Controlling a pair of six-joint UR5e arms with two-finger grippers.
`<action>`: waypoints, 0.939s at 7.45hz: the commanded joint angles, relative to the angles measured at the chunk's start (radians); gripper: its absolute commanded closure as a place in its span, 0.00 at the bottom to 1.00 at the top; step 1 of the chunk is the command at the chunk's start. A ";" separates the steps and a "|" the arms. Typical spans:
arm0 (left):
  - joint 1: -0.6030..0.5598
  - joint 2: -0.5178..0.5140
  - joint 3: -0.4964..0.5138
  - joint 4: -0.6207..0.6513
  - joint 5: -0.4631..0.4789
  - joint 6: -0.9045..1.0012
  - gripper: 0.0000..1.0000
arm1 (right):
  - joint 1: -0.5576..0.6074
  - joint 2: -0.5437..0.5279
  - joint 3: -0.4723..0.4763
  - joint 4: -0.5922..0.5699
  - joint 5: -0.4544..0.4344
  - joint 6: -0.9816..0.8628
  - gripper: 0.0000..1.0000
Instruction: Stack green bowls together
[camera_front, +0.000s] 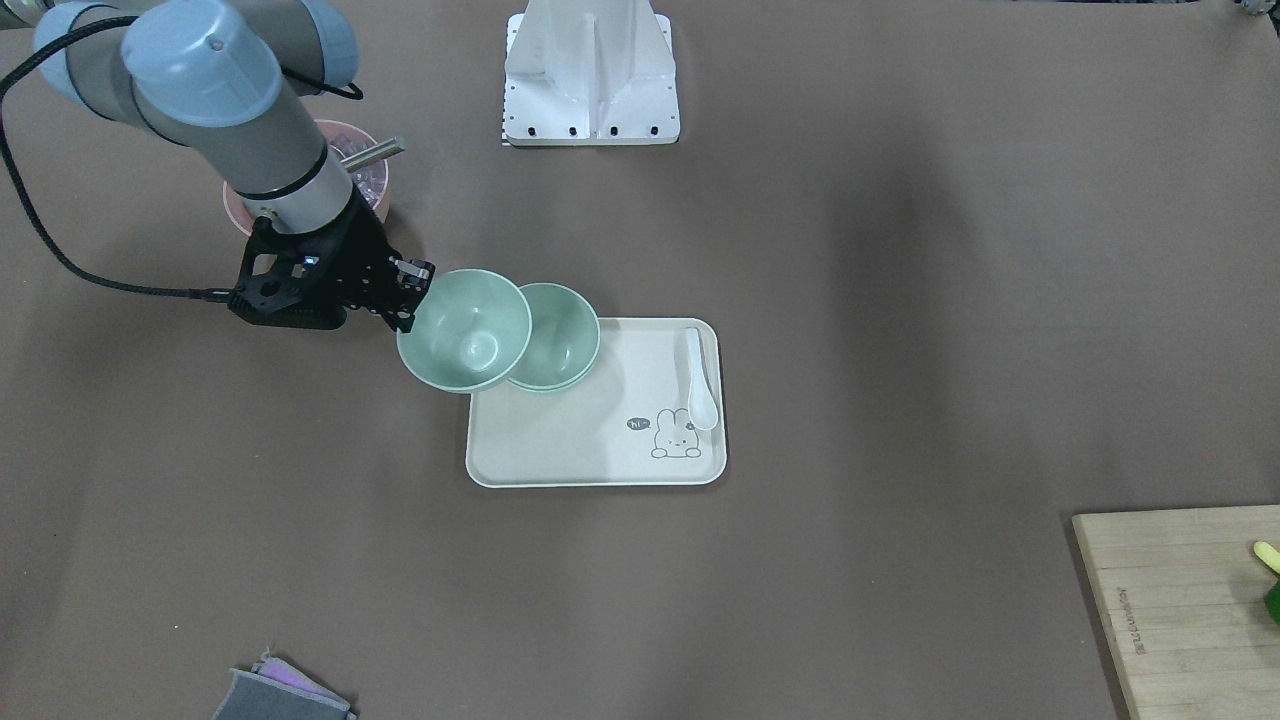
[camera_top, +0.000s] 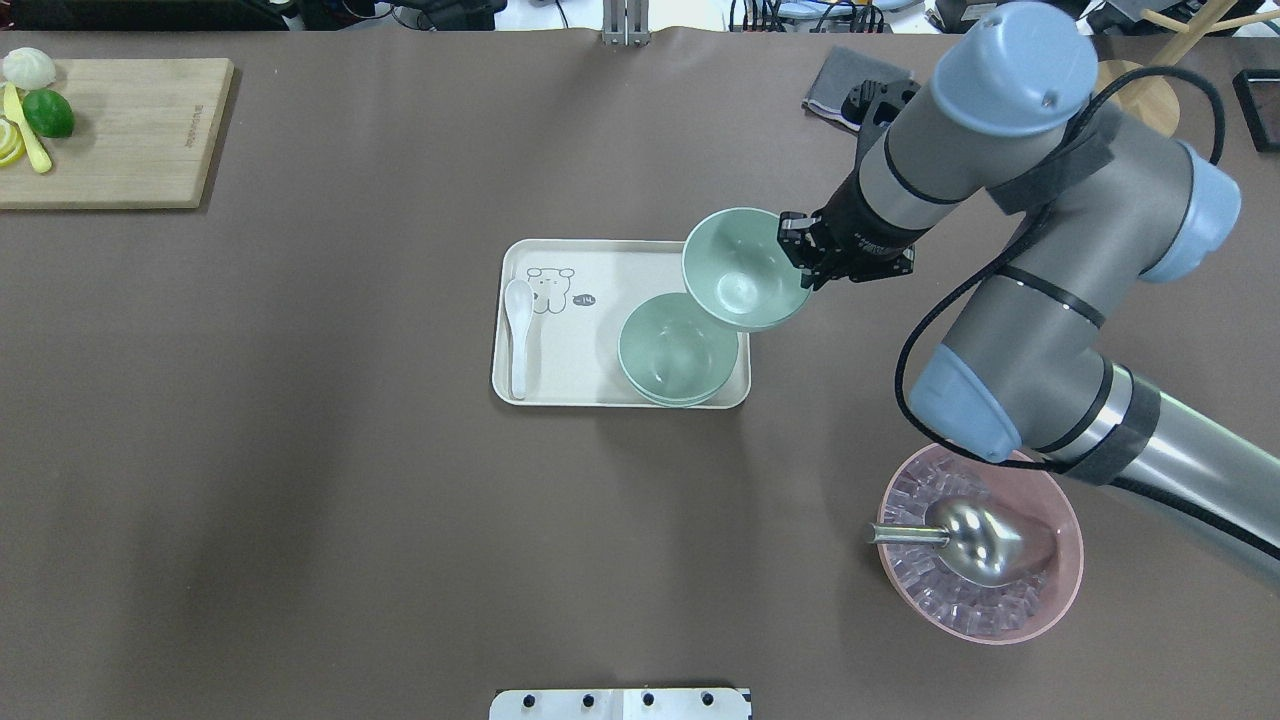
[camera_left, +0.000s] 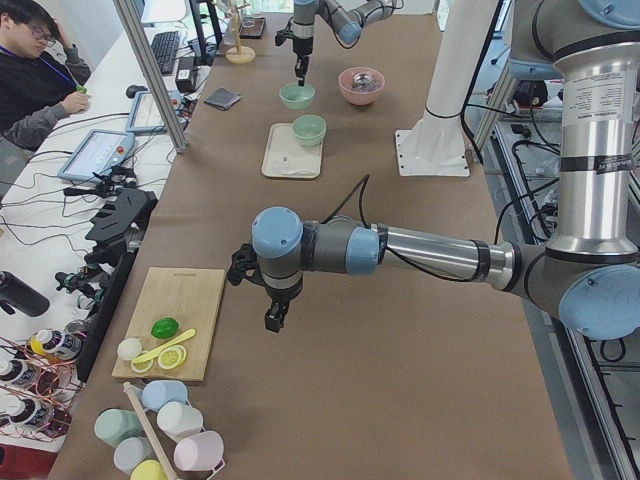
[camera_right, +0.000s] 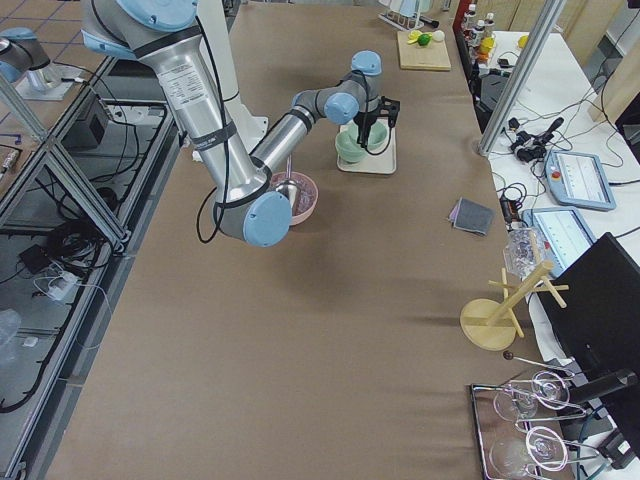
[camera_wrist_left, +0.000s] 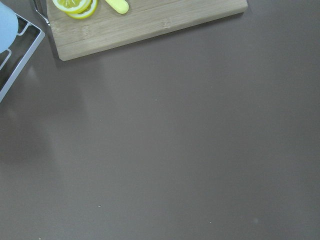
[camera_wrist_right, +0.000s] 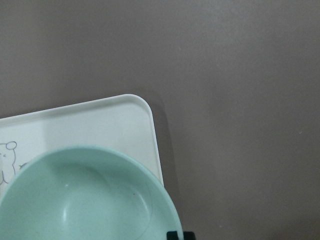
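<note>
Bowl (camera_top: 745, 270) round; matte mint-green plastic

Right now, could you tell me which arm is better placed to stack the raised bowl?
Right: the right hand grips the raised bowl beside the stack on the tray; the left hand hangs far off near the cutting board.

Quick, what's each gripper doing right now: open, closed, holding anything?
Left gripper: holding nothing; cannot tell whether open or closed, it shows only in a side view.
Right gripper: closed on the rim of a green bowl.
</note>
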 joint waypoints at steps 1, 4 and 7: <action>0.000 0.000 0.001 0.000 -0.002 -0.002 0.02 | -0.084 0.006 -0.001 0.001 -0.081 0.041 1.00; 0.002 0.019 0.001 -0.009 -0.002 -0.005 0.02 | -0.110 0.038 -0.013 -0.001 -0.098 0.063 1.00; 0.002 0.020 0.001 -0.011 -0.002 -0.006 0.02 | -0.133 0.043 -0.035 0.001 -0.121 0.064 1.00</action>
